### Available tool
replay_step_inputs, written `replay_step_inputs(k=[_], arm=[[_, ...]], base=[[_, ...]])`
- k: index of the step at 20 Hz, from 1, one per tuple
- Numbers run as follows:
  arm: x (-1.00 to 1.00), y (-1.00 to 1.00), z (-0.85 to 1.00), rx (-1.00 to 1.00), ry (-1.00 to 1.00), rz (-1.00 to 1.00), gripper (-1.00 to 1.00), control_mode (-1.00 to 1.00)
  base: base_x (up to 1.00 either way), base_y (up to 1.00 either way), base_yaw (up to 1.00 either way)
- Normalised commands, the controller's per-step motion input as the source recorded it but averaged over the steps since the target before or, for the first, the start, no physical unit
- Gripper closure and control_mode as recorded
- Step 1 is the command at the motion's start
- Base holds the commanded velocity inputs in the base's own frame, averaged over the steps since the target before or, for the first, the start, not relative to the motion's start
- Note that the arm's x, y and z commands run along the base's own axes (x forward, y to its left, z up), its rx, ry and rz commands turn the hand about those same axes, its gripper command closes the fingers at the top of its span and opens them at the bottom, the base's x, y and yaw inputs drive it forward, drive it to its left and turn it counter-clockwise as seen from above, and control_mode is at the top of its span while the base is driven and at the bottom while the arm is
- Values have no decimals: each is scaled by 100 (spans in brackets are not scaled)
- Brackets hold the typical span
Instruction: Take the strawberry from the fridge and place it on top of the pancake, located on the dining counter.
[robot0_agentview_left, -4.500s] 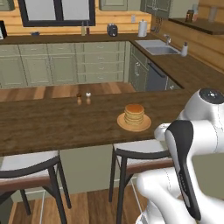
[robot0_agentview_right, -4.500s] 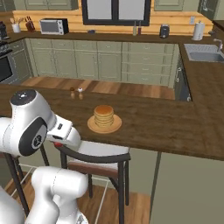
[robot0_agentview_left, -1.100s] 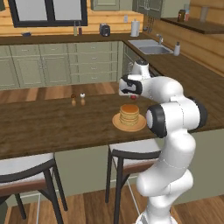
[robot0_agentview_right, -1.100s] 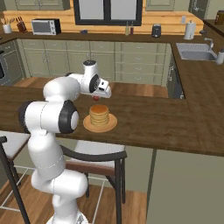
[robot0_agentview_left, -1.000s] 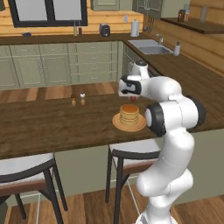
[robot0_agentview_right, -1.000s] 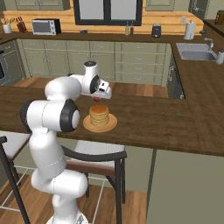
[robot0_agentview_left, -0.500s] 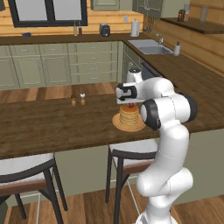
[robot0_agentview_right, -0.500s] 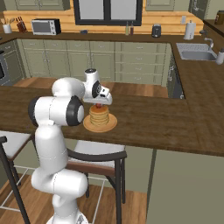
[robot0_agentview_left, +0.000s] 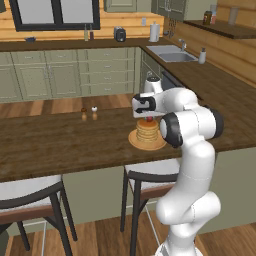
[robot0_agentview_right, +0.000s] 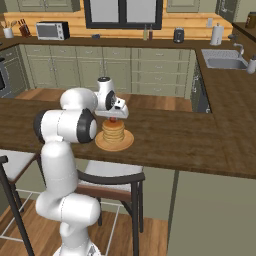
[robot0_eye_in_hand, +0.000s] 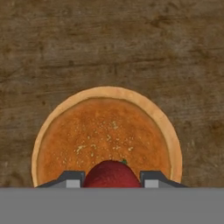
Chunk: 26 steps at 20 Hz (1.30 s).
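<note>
The pancake stack sits on its round tan plate on the dark-brown dining counter. My gripper hangs just above the stack, shut on the dark-red strawberry. In the hand view the strawberry sits between the two fingertips, right over the pancake top. From the right base view the gripper points down at the pancake, with the strawberry a red spot at its tip. The fridge is out of view.
Two small shakers stand on the dining counter left of the plate. Stools stand along the counter's near side. A sink and a wooden counter run along the back right wall.
The hand has come in over the pancake stack, carrying the strawberry to just above the top pancake. The grip stays shut.
</note>
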Motion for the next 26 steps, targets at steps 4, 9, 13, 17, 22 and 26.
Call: replay_step_inputs(k=[4,9,13,17,22,26], arm=[[-24,0,-13,1,1,0,100,-100],[-1,0,-13,0,0,0,-100,-100],[0,0,-6,0,0,0,-100,-100],[0,0,0,0,0,0,-100,-100],[0,0,4,0,0,0,-100,-100],[-13,0,46,-2,0,0,-100,-100]], base=[[0,0,0],[0,0,0],[0,0,0],[0,0,0],[0,0,0],[0,0,0]])
